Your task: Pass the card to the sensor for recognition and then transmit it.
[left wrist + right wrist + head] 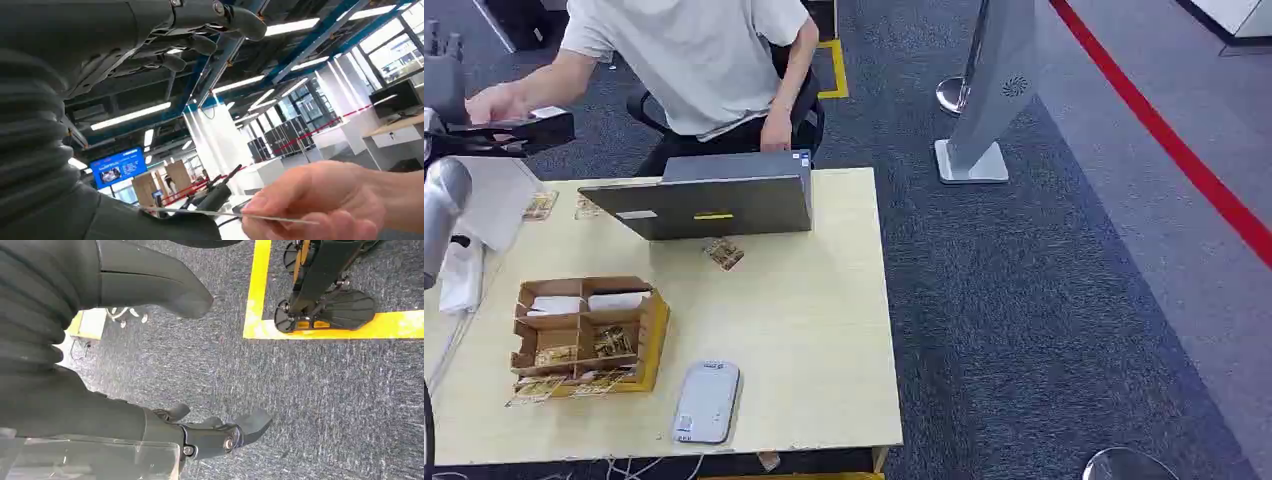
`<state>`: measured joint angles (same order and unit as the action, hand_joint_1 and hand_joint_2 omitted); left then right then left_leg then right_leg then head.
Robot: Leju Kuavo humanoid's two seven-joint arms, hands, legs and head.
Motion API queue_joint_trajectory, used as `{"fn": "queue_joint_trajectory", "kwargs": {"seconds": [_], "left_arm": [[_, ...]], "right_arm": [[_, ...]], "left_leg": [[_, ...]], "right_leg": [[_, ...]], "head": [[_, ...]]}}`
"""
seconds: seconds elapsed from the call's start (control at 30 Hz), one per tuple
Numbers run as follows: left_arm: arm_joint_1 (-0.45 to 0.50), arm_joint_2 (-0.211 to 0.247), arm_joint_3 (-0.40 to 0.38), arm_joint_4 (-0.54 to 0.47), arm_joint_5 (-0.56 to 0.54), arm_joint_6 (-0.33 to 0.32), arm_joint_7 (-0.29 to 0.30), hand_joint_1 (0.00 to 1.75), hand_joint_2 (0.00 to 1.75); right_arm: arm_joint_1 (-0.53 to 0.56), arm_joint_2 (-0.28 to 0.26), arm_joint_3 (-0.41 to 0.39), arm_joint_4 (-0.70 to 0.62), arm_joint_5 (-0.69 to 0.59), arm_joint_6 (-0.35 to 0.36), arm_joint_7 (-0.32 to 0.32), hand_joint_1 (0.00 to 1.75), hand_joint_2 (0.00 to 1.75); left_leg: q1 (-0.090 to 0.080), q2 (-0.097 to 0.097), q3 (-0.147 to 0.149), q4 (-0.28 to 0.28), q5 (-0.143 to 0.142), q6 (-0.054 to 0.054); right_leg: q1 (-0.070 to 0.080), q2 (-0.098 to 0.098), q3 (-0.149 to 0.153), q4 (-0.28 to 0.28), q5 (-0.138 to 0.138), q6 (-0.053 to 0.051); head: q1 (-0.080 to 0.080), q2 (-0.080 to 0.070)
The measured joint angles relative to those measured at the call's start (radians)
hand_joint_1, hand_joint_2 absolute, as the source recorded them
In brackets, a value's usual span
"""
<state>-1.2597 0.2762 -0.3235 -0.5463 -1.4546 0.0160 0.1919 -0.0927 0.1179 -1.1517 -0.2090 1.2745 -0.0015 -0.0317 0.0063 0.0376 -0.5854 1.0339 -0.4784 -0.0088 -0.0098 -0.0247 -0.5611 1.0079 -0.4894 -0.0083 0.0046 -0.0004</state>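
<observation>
A thin card (225, 214) shows edge-on in the left wrist view, and a person's hand (320, 200) pinches its far end. Its near end lies against the thumb (150, 225) of my left hand (165, 45), whose fingers (200, 45) are spread well away from the card with nothing pressing it down. In the head view my left hand (499, 132) is raised at the far left beyond the table, with the person's hand (494, 100) on it. The grey-white sensor (706, 400) lies near the table's front edge. My right hand (215, 432) hangs over carpet, holding nothing.
A person sits behind the wooden table (824, 330), at a laptop (714, 200). A cardboard box (584, 335) with compartments of cards stands front left. Loose cards (724, 254) lie by the laptop. A white stand (989, 110) and red barrier belt (1164, 140) are on the right.
</observation>
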Motion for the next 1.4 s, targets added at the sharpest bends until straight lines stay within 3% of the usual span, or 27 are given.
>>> {"fn": "queue_joint_trajectory", "kwargs": {"seconds": [0.5,0.53,0.57,1.4], "left_arm": [[0.015,0.013,0.000,0.000,-0.012,0.047,-0.009,0.00,1.75],[0.016,0.014,0.000,0.000,-0.012,0.047,-0.009,0.30,1.75],[0.016,0.014,0.000,0.000,-0.012,0.047,-0.009,1.75,1.75],[0.028,0.030,0.000,-0.003,0.004,0.103,-0.055,1.75,1.75]], "right_arm": [[0.000,0.000,0.000,0.000,0.001,-0.001,0.000,0.00,1.75],[0.000,0.000,0.000,0.000,0.001,-0.001,0.000,0.00,1.75],[0.000,0.000,0.000,0.000,0.001,-0.001,0.000,0.00,1.75],[0.000,-0.002,0.000,0.000,0.002,0.000,-0.008,0.00,1.75]], "left_leg": [[0.000,0.000,0.000,0.000,0.000,0.000],[0.000,0.000,0.000,0.000,0.000,0.000],[0.000,0.000,0.000,0.000,0.000,0.000],[0.000,-0.001,-0.001,0.000,0.000,0.000]], "right_leg": [[0.000,0.000,0.000,0.000,0.000,0.000],[0.000,0.000,0.000,0.000,0.000,0.000],[0.000,0.000,0.000,0.000,0.000,0.000],[0.000,-0.001,0.000,0.000,0.000,0.000]], "head": [[0.000,0.000],[0.000,0.000],[0.000,0.000],[0.000,0.000]]}}
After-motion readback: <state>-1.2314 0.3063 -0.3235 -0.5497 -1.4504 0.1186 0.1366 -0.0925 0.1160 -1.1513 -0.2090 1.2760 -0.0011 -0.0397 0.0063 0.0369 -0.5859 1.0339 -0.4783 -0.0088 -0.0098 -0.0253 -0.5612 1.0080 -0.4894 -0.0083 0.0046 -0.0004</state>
